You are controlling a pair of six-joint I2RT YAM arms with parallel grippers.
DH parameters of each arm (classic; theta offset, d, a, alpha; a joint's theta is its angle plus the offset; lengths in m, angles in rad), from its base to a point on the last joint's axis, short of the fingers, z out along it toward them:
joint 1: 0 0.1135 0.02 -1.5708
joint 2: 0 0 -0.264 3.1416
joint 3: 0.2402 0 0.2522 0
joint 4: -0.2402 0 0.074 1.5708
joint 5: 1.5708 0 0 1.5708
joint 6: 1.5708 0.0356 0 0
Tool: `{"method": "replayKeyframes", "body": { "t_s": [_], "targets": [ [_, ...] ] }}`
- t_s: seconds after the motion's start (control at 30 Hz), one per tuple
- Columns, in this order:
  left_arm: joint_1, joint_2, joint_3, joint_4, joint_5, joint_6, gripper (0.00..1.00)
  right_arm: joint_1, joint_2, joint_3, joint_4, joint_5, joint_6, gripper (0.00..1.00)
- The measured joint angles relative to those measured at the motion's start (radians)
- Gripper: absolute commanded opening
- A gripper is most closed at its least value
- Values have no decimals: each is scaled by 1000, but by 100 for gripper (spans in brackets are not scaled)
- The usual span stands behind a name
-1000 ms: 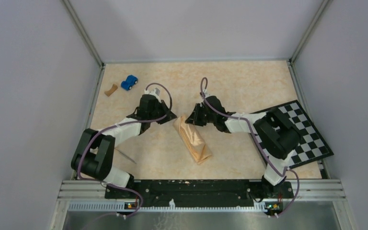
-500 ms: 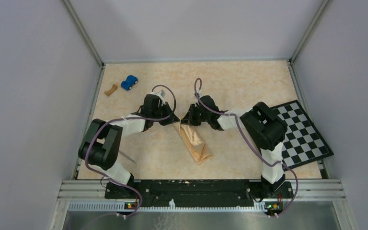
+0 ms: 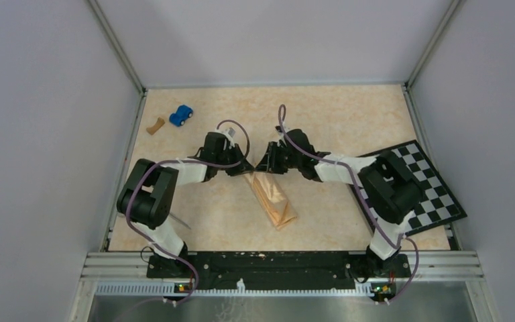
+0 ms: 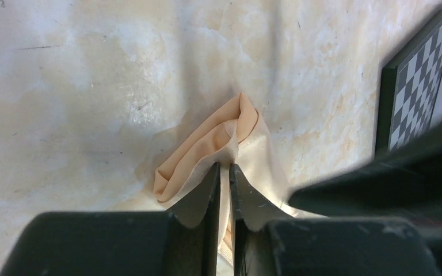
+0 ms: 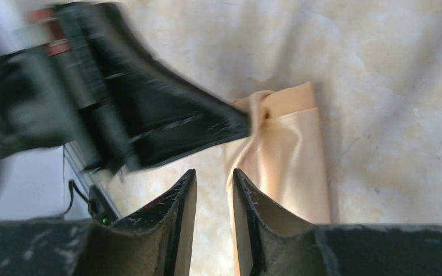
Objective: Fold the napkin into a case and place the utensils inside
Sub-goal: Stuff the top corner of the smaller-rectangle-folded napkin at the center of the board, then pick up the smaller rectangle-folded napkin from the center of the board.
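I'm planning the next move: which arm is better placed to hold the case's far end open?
Left: the left gripper pinches the case there; the right gripper stands open, holding nothing.

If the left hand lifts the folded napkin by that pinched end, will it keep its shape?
Probably not: the napkin bunches into soft creases where the left hand pinches it, so it looks floppy and would likely sag open. Its thin layered edges suggest it is light. Pushed, it would probably wrinkle rather than slide whole.
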Motion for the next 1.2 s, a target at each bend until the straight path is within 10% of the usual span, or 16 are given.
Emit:
{"method": "replayKeyframes", "body": {
  "t_s": [0.2,0.8,1.2],
  "targets": [
    [0,38,5,6,6,6,10,-9,-153,-78,53,-72,-87,28],
    [0,69,29,5,2,16,2,-37,57,-432,638,-463,198,32],
    [0,71,29,8,0,16,1,-37,-111,-563,540,-468,121,33]
  ]
}}
